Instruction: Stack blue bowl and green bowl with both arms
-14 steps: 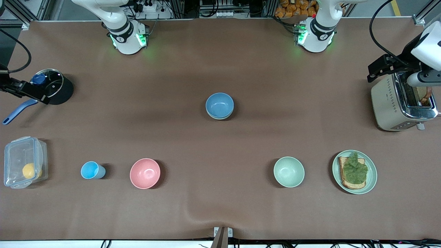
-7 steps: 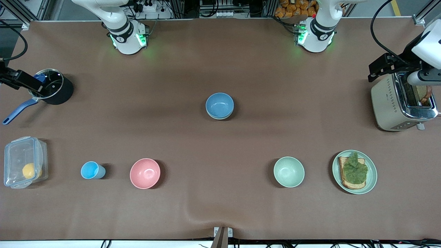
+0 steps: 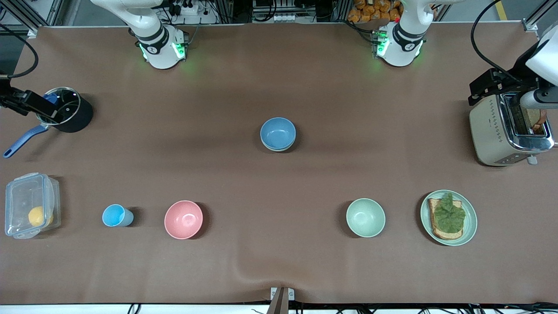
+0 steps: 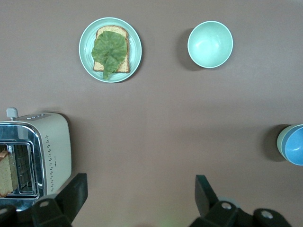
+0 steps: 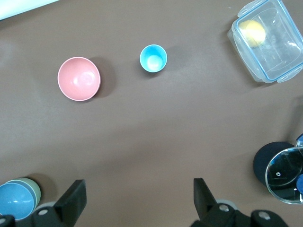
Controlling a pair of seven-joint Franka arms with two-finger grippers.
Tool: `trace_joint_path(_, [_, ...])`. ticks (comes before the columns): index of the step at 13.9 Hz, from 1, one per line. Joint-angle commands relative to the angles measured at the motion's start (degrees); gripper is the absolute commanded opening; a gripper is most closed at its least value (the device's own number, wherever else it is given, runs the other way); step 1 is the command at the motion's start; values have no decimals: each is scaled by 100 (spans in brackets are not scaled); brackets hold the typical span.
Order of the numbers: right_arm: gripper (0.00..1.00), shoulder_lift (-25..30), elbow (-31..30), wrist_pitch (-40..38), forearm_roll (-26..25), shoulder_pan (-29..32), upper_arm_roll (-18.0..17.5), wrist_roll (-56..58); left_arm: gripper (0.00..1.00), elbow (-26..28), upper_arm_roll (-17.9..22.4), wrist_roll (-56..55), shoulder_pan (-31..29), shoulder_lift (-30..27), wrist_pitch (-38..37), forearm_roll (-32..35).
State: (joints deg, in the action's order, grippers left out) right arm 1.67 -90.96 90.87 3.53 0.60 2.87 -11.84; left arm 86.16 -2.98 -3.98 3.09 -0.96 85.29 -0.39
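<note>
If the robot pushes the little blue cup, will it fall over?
Maybe. The light-blue cup stands upright and looks tall for its base, so a high push may tip it. Once down, its round side would probably roll. It looks empty in the right wrist view, so likely light.

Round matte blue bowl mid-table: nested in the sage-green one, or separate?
Nested. The blue bowl sits inside the sage-green bowl, whose rim shows around it in both wrist views.

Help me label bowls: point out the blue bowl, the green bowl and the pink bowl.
blue bowl (image 3: 277,132), front view, inside.
green bowl (image 3: 277,149), front view, rim showing under the blue bowl.
pink bowl (image 3: 183,219), front view, inside.
</note>
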Motion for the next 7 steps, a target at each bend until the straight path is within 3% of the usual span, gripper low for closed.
trace_joint_path(1, [100,167,-194,81,78,36,-41,68,100,-29,-36,108,-72,0,84,-102])
trace_joint_path(7, [100,176,-194,80,78,36,-41,59,100,-29,-45,108,-72,0,84,-93])
